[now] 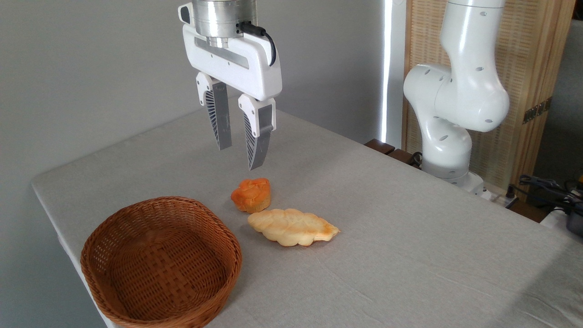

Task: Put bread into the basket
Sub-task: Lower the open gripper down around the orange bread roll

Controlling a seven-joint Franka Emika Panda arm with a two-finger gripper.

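The bread (251,195), a small round orange bun with a lobed top, sits on the grey table. Just to its left and nearer the camera stands the oval brown wicker basket (161,260), with nothing in it. My gripper (237,157) hangs in the air above the bun and slightly to its left, its two grey fingers pointing down. The jaws stand open with nothing between them, and the fingertips are well clear of the bun's top.
A longer pale-yellow braided loaf (292,227) lies right in front of the bun, nearly touching it. The white arm base (451,127) stands at the table's far right edge. Cables lie off the table at right.
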